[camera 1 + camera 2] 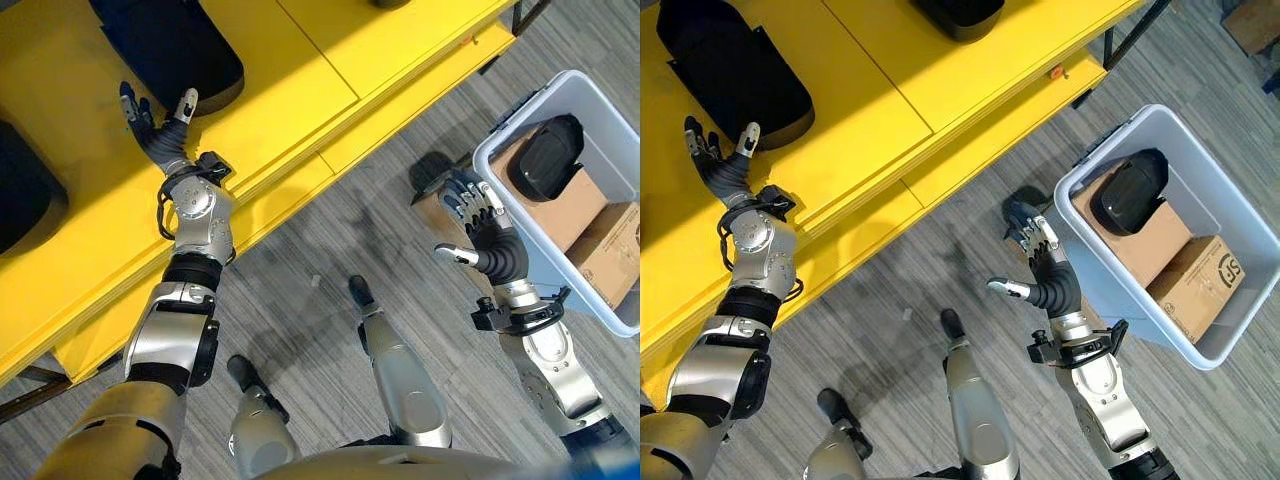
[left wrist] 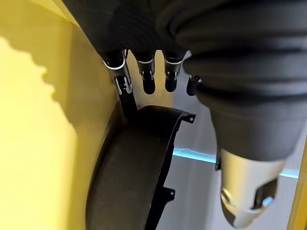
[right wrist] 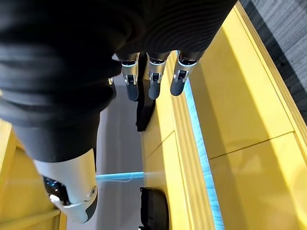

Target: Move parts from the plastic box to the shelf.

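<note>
Closest to the head camera in the left eye view, the right hand (image 1: 487, 228) is raised over the grey floor with its fingers spread straight and its thumb out to the side, holding nothing. Just beyond its fingertips stands the pale grey plastic box (image 1: 500, 140), and inside it a glossy black moulded shell part (image 1: 545, 157) lies on top of brown cardboard cartons (image 1: 590, 235). Across the floor, the left hand (image 1: 160, 125) reaches over the bright yellow shelf (image 1: 300, 90), fingers relaxed and apart, empty, with a large black curved shell part (image 1: 180, 45) just past its fingertips.

From the right eye view the same layout holds: the part in the box sits near the corner closest to the right hand's fingers (image 1: 1035, 232), close to the box wall.

Along the left wrist view, the straight fingers (image 2: 122, 79) hang just above the thin flanged rim of the shelf part, which rests against the yellow surface.

Through the right wrist view, straight fingers (image 3: 153, 79) point out over yellow shelf boards.

By its look the boxed part is a hollow, stiff plastic moulding, probably light but smooth and slippery on its domed back. A hold across its edges or rim, thumb opposite fingers, seems safer than pressing on the crown.
</note>
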{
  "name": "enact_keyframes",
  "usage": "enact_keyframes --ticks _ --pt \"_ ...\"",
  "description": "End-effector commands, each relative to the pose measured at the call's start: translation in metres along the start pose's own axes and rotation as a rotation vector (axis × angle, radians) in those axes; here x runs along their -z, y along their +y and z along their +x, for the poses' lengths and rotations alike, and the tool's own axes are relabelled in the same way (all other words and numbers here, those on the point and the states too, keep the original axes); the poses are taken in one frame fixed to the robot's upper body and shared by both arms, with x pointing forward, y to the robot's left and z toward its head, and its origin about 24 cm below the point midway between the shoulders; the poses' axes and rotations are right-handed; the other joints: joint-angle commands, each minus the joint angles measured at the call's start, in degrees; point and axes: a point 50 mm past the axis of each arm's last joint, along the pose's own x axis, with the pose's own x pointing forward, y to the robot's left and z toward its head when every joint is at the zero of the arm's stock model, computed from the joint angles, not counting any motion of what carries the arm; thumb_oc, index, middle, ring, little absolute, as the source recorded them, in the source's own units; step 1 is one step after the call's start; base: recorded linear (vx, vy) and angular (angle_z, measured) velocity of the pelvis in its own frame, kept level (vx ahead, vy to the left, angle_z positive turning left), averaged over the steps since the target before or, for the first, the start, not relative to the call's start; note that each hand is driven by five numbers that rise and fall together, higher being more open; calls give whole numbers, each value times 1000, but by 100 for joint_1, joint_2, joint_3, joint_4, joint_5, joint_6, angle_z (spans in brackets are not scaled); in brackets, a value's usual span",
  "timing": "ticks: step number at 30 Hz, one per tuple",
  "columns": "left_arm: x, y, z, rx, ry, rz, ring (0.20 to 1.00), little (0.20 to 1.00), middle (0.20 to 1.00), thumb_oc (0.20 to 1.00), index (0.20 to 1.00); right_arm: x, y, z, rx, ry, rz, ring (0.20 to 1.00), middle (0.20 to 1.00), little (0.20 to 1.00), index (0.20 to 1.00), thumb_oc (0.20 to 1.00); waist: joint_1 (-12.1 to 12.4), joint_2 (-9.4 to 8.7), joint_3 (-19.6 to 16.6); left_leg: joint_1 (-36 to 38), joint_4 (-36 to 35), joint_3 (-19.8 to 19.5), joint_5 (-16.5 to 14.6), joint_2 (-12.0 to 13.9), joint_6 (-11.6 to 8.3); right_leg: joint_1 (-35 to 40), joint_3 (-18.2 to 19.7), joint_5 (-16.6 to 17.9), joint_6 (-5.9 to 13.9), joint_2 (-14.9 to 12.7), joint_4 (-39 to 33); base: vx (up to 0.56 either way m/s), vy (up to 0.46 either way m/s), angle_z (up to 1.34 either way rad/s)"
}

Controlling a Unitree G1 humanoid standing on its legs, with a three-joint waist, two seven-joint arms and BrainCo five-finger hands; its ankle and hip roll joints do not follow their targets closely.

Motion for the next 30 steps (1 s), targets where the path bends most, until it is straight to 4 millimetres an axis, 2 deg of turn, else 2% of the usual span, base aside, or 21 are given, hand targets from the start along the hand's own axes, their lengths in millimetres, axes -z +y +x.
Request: enact_keyframes --ticks 1,18,24,27,30 --pt "-12 -1 14 7 -43 34 1000 1000 1000 1000 1000 -24 -5 0 -11 -128 -7 1000 1000 1000 1000 1000 -99 -83 -127 -75 813 -412 -92 362 -197 55 -158 152 60 65 217 0 0 0" --pt "6 -6 0 30 16 30 1000 1000 1000 1000 1000 -25 -6 -3 -15 -123 -12 1000 1000 1000 1000 1000 -122 -63 -139 -228 943 -462 -156 372 -183 -46 -134 165 37 75 270 0 0 0" --pt "20 14 -11 -21 55 15 1000 1000 1000 1000 1000 -26 -6 -4 -7 -126 -16 1000 1000 1000 1000 1000 -42 -40 -96 -291 1001 -528 -184 355 -158 -33 -170 154 17 51 291 0 0 0" --pt "35 40 -24 -88 99 13 1000 1000 1000 1000 1000 -25 -6 -5 -2 -125 -19 1000 1000 1000 1000 1000 52 -28 -62 -323 1032 -602 -196 331 -141 14 -204 135 2 19 307 0 0 0" --pt "45 56 -33 -124 139 27 1000 1000 1000 1000 1000 -25 -6 -5 -4 -125 -22 1000 1000 1000 1000 1000 102 -24 -26 -334 1045 -663 -202 310 -126 51 -230 122 -10 -10 316 2 2 11"
